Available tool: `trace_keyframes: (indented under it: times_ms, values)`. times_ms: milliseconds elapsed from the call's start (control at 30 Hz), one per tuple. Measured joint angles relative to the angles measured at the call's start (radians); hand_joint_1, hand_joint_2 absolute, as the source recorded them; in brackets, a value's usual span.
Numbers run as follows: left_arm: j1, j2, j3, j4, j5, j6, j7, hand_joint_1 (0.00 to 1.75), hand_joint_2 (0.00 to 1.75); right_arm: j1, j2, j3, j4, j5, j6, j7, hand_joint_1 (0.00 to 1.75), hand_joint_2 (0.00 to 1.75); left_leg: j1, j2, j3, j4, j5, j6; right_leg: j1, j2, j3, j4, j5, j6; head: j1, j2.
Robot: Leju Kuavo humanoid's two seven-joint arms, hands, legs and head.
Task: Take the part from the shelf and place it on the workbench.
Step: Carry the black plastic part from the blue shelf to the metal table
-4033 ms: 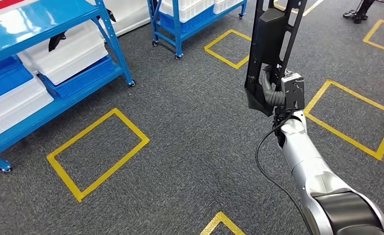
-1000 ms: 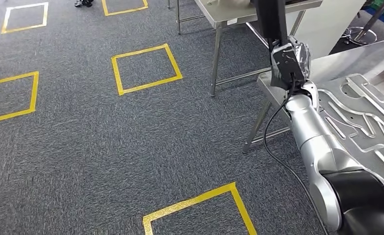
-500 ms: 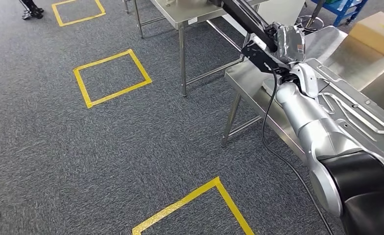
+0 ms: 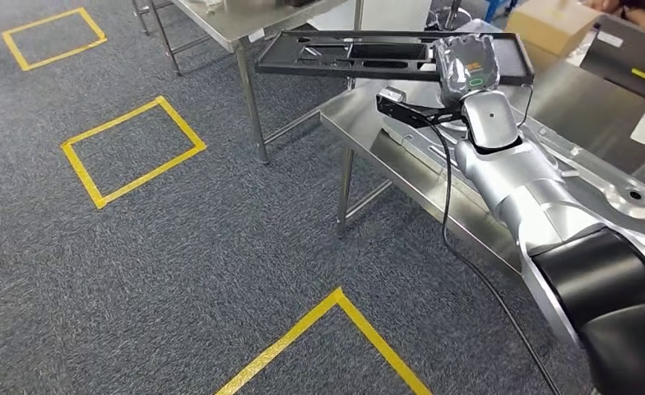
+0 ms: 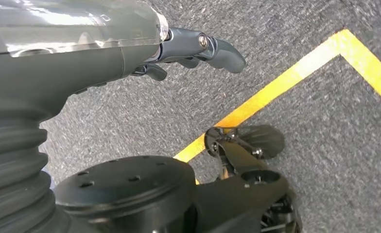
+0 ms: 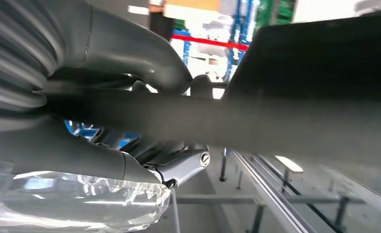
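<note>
The right robot hand [image 4: 466, 67], wrapped in clear plastic, grips a flat black part [image 4: 344, 54] by its near edge and holds it level above the near end of a steel tabletop [image 4: 360, 123]; the part does not touch the surface. In the right wrist view the thumb and darker fingers [image 6: 179, 165] close around the dark edge of the part [image 6: 320, 77], which runs blurred across the picture. A large pressed metal panel [image 4: 599, 185] lies on the same tabletop beside the silver right arm. A cardboard box [image 4: 554, 23] sits farther back, and a second steel table [image 4: 237, 20] stands beyond the part. The left robot hand [image 5: 188, 48] hangs over grey carpet [image 5: 324, 145] crossed by yellow tape [image 5: 285, 82], its fingers loosely curled and apart, holding nothing.
</note>
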Motion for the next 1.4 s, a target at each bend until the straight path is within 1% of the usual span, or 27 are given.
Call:
trace_keyframes:
  times_ms: [67, 133, 200, 233, 267, 333, 400, 433, 467, 500, 567, 633, 700, 733, 767, 833, 900, 933, 1000, 1067, 1133, 1200, 1233, 1267, 1300, 1367, 1400]
  values:
    - [0.000, 0.000, 0.002, 0.000, 0.006, 0.003, -0.001, 0.00, 1.75, -0.002, 0.010, 0.009, 0.008, 0.003, 0.006, 0.003, 1.75, 1.75, 0.006, -0.041, -0.021, 0.056, -0.039, -0.010, -0.007, 0.021, 0.005, -0.007, 0.004, -0.013, 0.000, 0.000]
    - [0.002, 0.000, 0.009, 0.000, 0.017, 0.009, -0.001, 0.00, 1.75, -0.004, 0.031, 0.013, 0.016, 0.001, 0.014, 0.001, 1.75, 1.75, 0.010, -0.089, -0.080, 0.187, -0.101, -0.016, -0.008, 0.045, 0.005, -0.007, 0.005, -0.021, 0.000, 0.000]
    - [0.004, 0.000, 0.018, 0.000, 0.026, 0.014, -0.002, 0.00, 1.75, -0.002, 0.052, 0.015, 0.025, -0.004, 0.022, -0.005, 1.75, 1.75, 0.011, -0.100, -0.130, 0.285, -0.125, -0.018, -0.007, 0.076, 0.004, -0.004, 0.005, -0.023, 0.000, 0.000]
    - [0.004, 0.000, 0.021, 0.000, 0.029, 0.015, -0.002, 0.00, 1.75, -0.001, 0.059, 0.015, 0.029, -0.006, 0.025, -0.007, 1.75, 1.75, 0.012, -0.102, -0.132, 0.282, -0.109, -0.018, -0.007, 0.090, 0.004, -0.002, 0.005, -0.023, 0.000, 0.000]
    - [0.003, 0.000, 0.023, 0.000, 0.031, 0.016, -0.003, 0.00, 1.75, -0.002, 0.064, 0.015, 0.033, -0.007, 0.026, -0.008, 1.75, 1.75, 0.013, -0.106, -0.115, 0.238, -0.076, -0.017, -0.007, 0.104, 0.005, -0.001, 0.005, -0.022, 0.000, 0.000]
    - [0.004, 0.001, 0.024, 0.000, 0.031, 0.017, -0.003, 0.00, 1.75, -0.006, 0.071, 0.015, 0.038, -0.008, 0.027, -0.008, 1.75, 1.75, 0.020, -0.145, -0.056, 0.100, -0.007, -0.015, -0.008, 0.129, 0.002, 0.005, 0.004, -0.017, 0.000, 0.000]
    - [0.005, 0.001, 0.025, 0.000, 0.031, 0.018, -0.003, 0.00, 1.75, -0.009, 0.077, 0.015, 0.042, -0.008, 0.026, -0.008, 1.75, 1.75, 0.024, -0.182, -0.022, 0.022, 0.018, -0.011, -0.010, 0.152, -0.006, 0.008, 0.006, -0.005, 0.000, 0.000]
    - [0.005, 0.001, 0.025, 0.000, 0.032, 0.018, -0.003, 0.00, 1.75, -0.009, 0.079, 0.016, 0.045, -0.010, 0.026, -0.011, 1.75, 1.75, 0.023, -0.185, -0.019, 0.016, 0.016, -0.008, -0.012, 0.164, -0.011, 0.007, 0.010, 0.002, 0.000, 0.000]
    - [0.004, 0.001, 0.026, 0.000, 0.034, 0.019, -0.004, 0.00, 1.75, -0.010, 0.081, 0.016, 0.047, -0.012, 0.025, -0.015, 1.75, 1.75, 0.022, -0.173, -0.019, 0.013, 0.020, -0.002, -0.014, 0.176, -0.014, 0.004, 0.015, 0.010, 0.000, 0.000]
    - [0.003, 0.001, 0.028, 0.000, 0.037, 0.020, -0.005, 0.00, 1.75, -0.010, 0.081, 0.016, 0.050, -0.015, 0.024, -0.020, 1.75, 1.75, 0.022, -0.161, -0.018, 0.007, 0.024, 0.005, -0.014, 0.171, -0.016, 0.003, 0.015, 0.016, 0.000, 0.000]
    - [0.002, 0.002, 0.035, 0.000, 0.044, 0.023, -0.008, 0.00, 1.75, -0.013, 0.084, 0.016, 0.054, -0.020, 0.023, -0.030, 1.75, 1.75, 0.023, -0.136, -0.015, -0.005, 0.032, 0.019, -0.008, 0.116, -0.036, 0.040, -0.012, 0.025, 0.000, 0.000]
    - [0.004, 0.003, 0.042, 0.000, 0.051, 0.024, -0.011, 0.00, 1.75, -0.013, 0.096, 0.016, 0.056, -0.023, 0.022, -0.035, 1.75, 1.75, 0.020, -0.111, -0.014, -0.009, 0.034, 0.026, -0.006, 0.053, -0.087, 0.154, -0.075, 0.028, 0.000, 0.000]
    - [0.006, 0.003, 0.046, 0.000, 0.054, 0.024, -0.013, 0.00, 1.75, -0.009, 0.111, 0.016, 0.058, -0.024, 0.019, -0.037, 1.75, 1.75, 0.019, -0.085, -0.014, -0.009, 0.033, 0.028, -0.009, 0.039, -0.137, 0.266, -0.114, 0.031, 0.000, 0.000]
    - [0.006, 0.003, 0.047, 0.000, 0.054, 0.024, -0.014, 0.00, 1.75, -0.007, 0.116, 0.016, 0.059, -0.024, 0.017, -0.038, 1.75, 1.75, 0.019, -0.071, -0.014, -0.009, 0.032, 0.028, -0.010, 0.036, -0.140, 0.276, -0.107, 0.032, 0.000, 0.000]
    - [0.006, 0.003, 0.048, 0.000, 0.054, 0.024, -0.015, 0.00, 1.75, -0.005, 0.120, 0.016, 0.060, -0.024, 0.016, -0.038, 1.75, 1.75, 0.019, -0.059, -0.012, -0.008, 0.030, 0.027, -0.011, 0.031, -0.120, 0.241, -0.082, 0.032, 0.000, 0.000]
    - [0.005, 0.003, 0.049, 0.000, 0.054, 0.024, -0.017, 0.00, 1.75, -0.004, 0.124, 0.016, 0.060, -0.024, 0.009, -0.038, 1.75, 1.75, 0.017, -0.037, -0.008, -0.008, 0.026, 0.022, -0.006, -0.005, -0.041, 0.098, -0.022, 0.025, 0.000, 0.000]
    - [0.005, 0.003, 0.049, 0.000, 0.053, 0.025, -0.017, 0.00, 1.75, -0.003, 0.128, 0.016, 0.059, -0.026, 0.000, -0.039, 1.75, 1.75, 0.012, -0.018, -0.005, -0.007, 0.021, 0.014, 0.006, -0.034, 0.007, 0.003, 0.002, 0.013, 0.000, 0.000]
    - [0.005, 0.003, 0.049, 0.000, 0.053, 0.026, -0.015, 0.00, 1.75, -0.001, 0.129, 0.016, 0.059, -0.026, -0.004, -0.039, 1.75, 1.75, 0.010, -0.008, -0.003, -0.007, 0.019, 0.010, 0.012, -0.036, 0.010, -0.009, 0.000, 0.008, 0.000, 0.000]
    - [0.004, 0.003, 0.049, 0.000, 0.053, 0.030, -0.009, 0.00, 1.75, 0.008, 0.125, 0.015, 0.058, -0.028, -0.008, -0.040, 1.75, 1.75, 0.009, 0.009, 0.001, -0.007, 0.014, 0.000, 0.009, -0.010, 0.011, -0.013, 0.004, -0.001, 0.000, 0.000]
    - [0.003, 0.003, 0.049, 0.000, 0.052, 0.035, -0.002, 0.00, 1.75, 0.017, 0.119, 0.014, 0.056, -0.030, -0.012, -0.044, 1.75, 1.75, 0.012, -0.020, -0.006, 0.023, -0.014, -0.009, 0.001, 0.012, 0.017, -0.021, 0.008, -0.012, 0.000, 0.000]
    - [0.006, 0.003, 0.049, 0.000, 0.052, 0.038, 0.004, 0.00, 1.75, 0.028, 0.115, 0.014, 0.055, -0.033, -0.019, -0.049, 1.75, 1.75, 0.016, -0.076, -0.053, 0.136, -0.074, -0.015, -0.005, 0.034, 0.019, -0.025, 0.011, -0.020, 0.000, 0.000]
    - [0.010, 0.003, 0.049, 0.001, 0.053, 0.040, 0.006, 0.00, 1.75, 0.047, 0.113, 0.013, 0.055, -0.035, -0.024, -0.053, 1.75, 1.75, 0.017, -0.097, -0.114, 0.265, -0.120, -0.018, -0.005, 0.062, 0.018, -0.023, 0.012, -0.023, 0.000, 0.000]
    - [0.010, 0.003, 0.049, 0.001, 0.053, 0.041, 0.006, 0.00, 1.75, 0.057, 0.112, 0.013, 0.055, -0.036, -0.026, -0.055, 1.75, 1.75, 0.018, -0.099, -0.126, 0.288, -0.116, -0.019, -0.005, 0.077, 0.018, -0.022, 0.012, -0.023, 0.000, 0.000]
    - [0.010, 0.003, 0.049, 0.001, 0.053, 0.042, 0.007, 0.00, 1.75, 0.065, 0.110, 0.013, 0.055, -0.037, -0.026, -0.057, 1.75, 1.75, 0.018, -0.101, -0.119, 0.268, -0.092, -0.019, -0.006, 0.093, 0.018, -0.019, 0.011, -0.022, 0.000, 0.000]
    - [0.010, 0.003, 0.049, 0.001, 0.053, 0.044, 0.008, 0.00, 1.75, 0.071, 0.109, 0.012, 0.055, -0.039, -0.026, -0.060, 1.75, 1.75, 0.020, -0.110, -0.096, 0.213, -0.054, -0.018, -0.006, 0.109, 0.018, -0.015, 0.010, -0.020, 0.000, 0.000]
    - [0.012, 0.003, 0.049, 0.002, 0.058, 0.053, 0.011, 0.00, 1.75, 0.079, 0.105, 0.007, 0.054, -0.047, -0.026, -0.064, 1.75, 1.75, 0.028, -0.159, -0.041, 0.081, 0.006, -0.015, -0.007, 0.138, 0.011, -0.004, 0.007, -0.012, 0.000, 0.000]
    - [0.013, 0.002, 0.049, 0.002, 0.063, 0.057, 0.010, 0.00, 1.75, 0.083, 0.101, 0.003, 0.054, -0.054, -0.027, -0.071, 1.75, 1.75, 0.030, -0.181, -0.024, 0.041, 0.018, -0.013, -0.009, 0.152, 0.005, 0.000, 0.008, -0.005, 0.000, 0.000]
